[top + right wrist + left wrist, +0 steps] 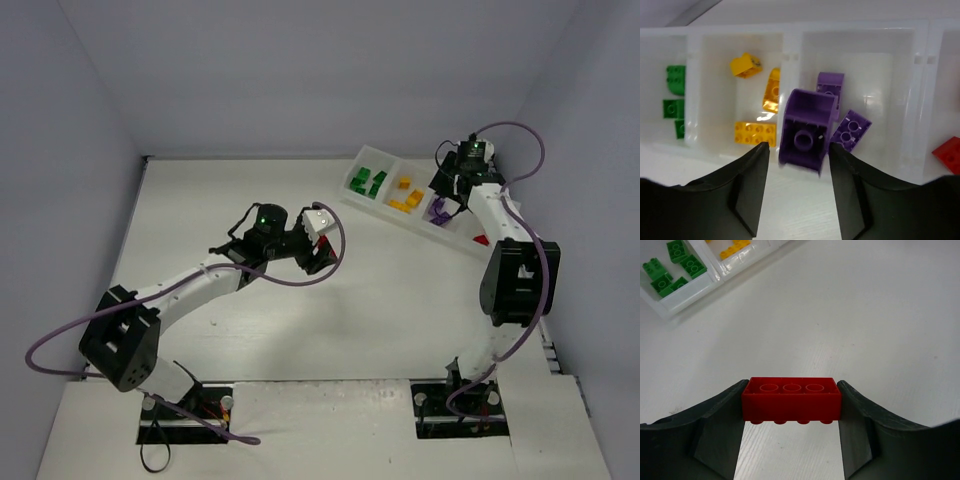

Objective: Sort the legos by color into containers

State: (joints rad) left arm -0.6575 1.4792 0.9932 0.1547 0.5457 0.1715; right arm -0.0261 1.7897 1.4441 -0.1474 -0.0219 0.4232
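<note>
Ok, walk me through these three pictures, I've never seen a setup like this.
Two robot arms are bolted to a white table. One picture looks down from above; the other two come from cameras on each wrist. At the far side lies a long white tray with compartments holding green, yellow, purple and red bricks. The left gripper is clamped on a red brick above the table. The right gripper is releasing a purple brick at the purple compartment.

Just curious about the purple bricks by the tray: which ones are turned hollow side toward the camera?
The large purple brick between the right gripper fingers; its hollow underside with one round tube shows, and the two in the compartment show hollow undersides too.
</note>
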